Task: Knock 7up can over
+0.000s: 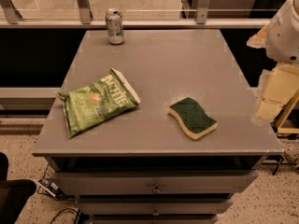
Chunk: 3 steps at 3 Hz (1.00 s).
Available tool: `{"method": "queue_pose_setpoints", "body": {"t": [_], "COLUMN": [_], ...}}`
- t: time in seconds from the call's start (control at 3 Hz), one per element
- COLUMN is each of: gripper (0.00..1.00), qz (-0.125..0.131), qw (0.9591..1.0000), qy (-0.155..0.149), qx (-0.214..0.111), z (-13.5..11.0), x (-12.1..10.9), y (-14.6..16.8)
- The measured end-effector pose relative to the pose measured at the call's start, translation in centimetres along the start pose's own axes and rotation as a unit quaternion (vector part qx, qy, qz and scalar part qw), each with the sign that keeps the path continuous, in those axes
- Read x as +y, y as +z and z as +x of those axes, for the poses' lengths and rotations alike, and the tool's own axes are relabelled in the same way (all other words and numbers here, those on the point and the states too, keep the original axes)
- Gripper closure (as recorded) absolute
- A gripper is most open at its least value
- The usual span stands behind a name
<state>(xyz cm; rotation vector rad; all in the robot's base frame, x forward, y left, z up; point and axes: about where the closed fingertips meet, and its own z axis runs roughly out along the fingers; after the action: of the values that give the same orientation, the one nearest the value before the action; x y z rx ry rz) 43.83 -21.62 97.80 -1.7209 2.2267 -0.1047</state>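
Count on the bench (163, 55): 3 loose items, 1 of each kind.
- 1x 7up can (114, 26), upright at the far edge, near the far-left corner.
- 1x green chip bag (97, 101), lying flat toward the left edge.
- 1x sponge (192, 117), green top on a yellow base, toward the near-right corner.

Bench front, below the near edge: 3 drawer fronts (196, 180) stacked, 2 knobs (156, 189) visible.

Robot: 1 arm (287, 27) and 1 gripper (270, 94), both off the bench just past the right edge.

Behind the far edge: 3 metal uprights (84, 3).
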Motion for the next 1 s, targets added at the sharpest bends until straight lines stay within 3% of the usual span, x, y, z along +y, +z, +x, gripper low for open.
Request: {"method": "queue_pose_setpoints", "body": {"t": [0.33, 0.67, 1.0], "gripper": [0.00, 0.00, 0.00], "qz": [0.000, 0.033, 0.095], "qw": [1.0000, 0.9992, 0.9922], "qy": [0.000, -0.004, 0.012], "qx": [0.000, -0.023, -0.080], "z": [0.0, -1.1, -2.9], "x": [0.0, -2.9, -8.3], "y": [0.0, 0.1, -0.1]}}
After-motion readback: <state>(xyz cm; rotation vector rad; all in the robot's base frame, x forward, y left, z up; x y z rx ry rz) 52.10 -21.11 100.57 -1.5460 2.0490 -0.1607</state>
